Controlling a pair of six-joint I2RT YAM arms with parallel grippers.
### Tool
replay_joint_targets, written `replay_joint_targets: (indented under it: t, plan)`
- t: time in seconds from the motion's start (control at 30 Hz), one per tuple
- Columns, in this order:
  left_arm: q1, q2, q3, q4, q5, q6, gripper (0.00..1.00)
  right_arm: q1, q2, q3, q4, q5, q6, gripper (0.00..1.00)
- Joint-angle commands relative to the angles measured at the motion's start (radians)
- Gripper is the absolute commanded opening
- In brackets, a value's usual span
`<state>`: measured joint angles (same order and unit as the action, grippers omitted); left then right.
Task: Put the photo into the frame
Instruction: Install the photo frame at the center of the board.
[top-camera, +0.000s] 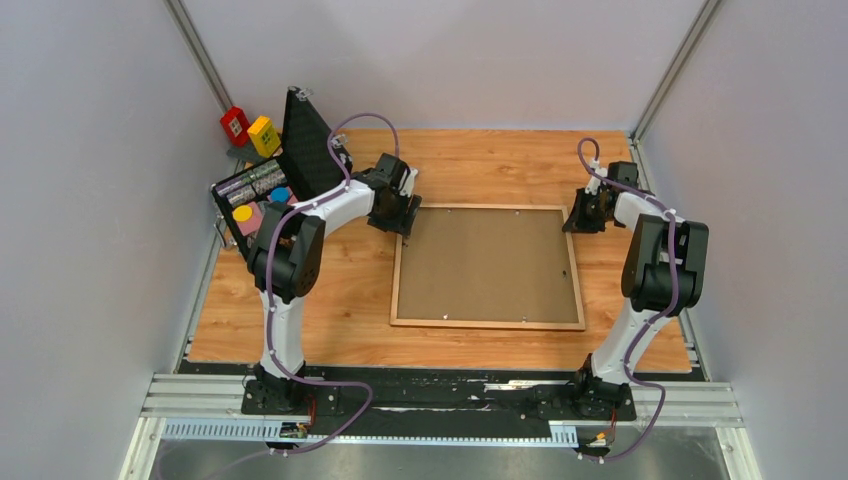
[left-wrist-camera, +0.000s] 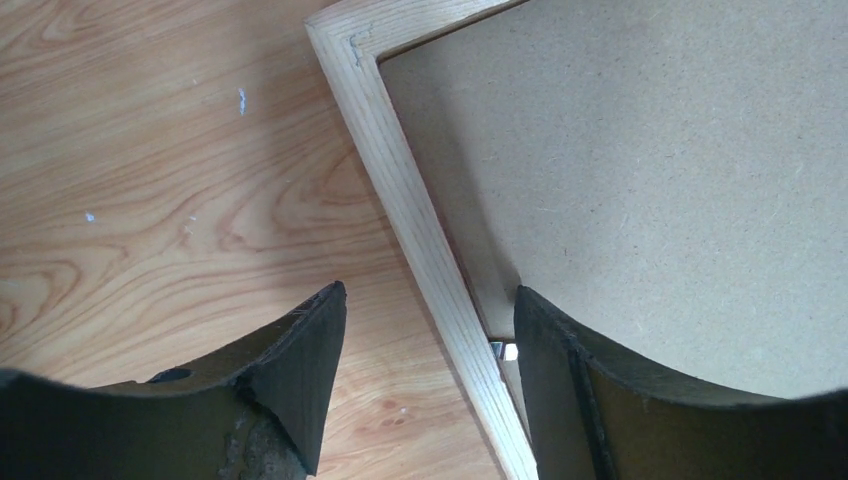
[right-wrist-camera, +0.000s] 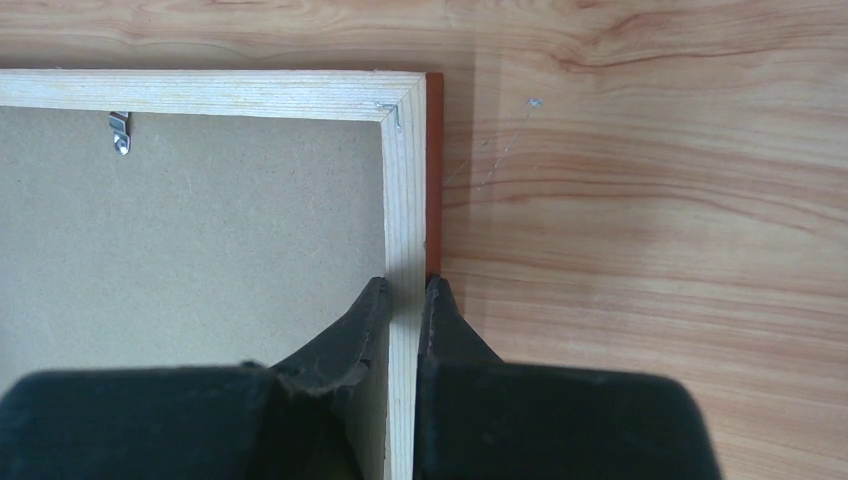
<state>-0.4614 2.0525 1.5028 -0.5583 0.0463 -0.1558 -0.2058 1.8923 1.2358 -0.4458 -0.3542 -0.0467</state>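
Observation:
The frame (top-camera: 487, 324) lies face down in the middle of the table, pale wood back up, with a brown backing board (top-camera: 485, 262) inside it. The photo is hidden or out of view. My left gripper (top-camera: 400, 222) is at the frame's far left corner. In the left wrist view it (left-wrist-camera: 428, 295) is open and straddles the left rail (left-wrist-camera: 420, 230), one finger over the table, the other over the board (left-wrist-camera: 650, 170). My right gripper (right-wrist-camera: 405, 285) is shut on the right rail (right-wrist-camera: 405, 180) near the far right corner (top-camera: 578, 222).
An open black case (top-camera: 305, 140) with coloured items stands at the back left, with a red block (top-camera: 236, 124) and a yellow block (top-camera: 264, 134) beside it. Small metal tabs (right-wrist-camera: 120, 130) (left-wrist-camera: 503, 350) sit along the frame's inner edge. Grey walls close in the table.

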Motion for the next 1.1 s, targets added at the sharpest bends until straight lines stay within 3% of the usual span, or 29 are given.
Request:
replay_joint_targets:
  t: [0.0,0.3,0.8,0.97,1.07]
  plan:
    - [-0.003,0.003,0.022,-0.006,0.009,-0.022,0.68,-0.009,-0.012,0.008,0.057,-0.048,0.02,0.0]
    - [-0.002,-0.007,0.025,-0.01,0.006,-0.021,0.44,-0.01,-0.007,0.007,0.057,-0.049,0.017,0.0]
    - [0.006,-0.015,0.027,-0.009,0.007,-0.016,0.17,-0.017,-0.006,0.01,0.057,-0.042,0.014,0.0]
    - [0.006,-0.021,0.028,-0.008,0.006,-0.016,0.12,-0.02,-0.004,0.011,0.058,-0.041,0.014,0.01]
    - [0.006,-0.024,0.03,-0.011,0.003,-0.017,0.04,-0.02,-0.005,0.011,0.057,-0.037,0.013,0.03]
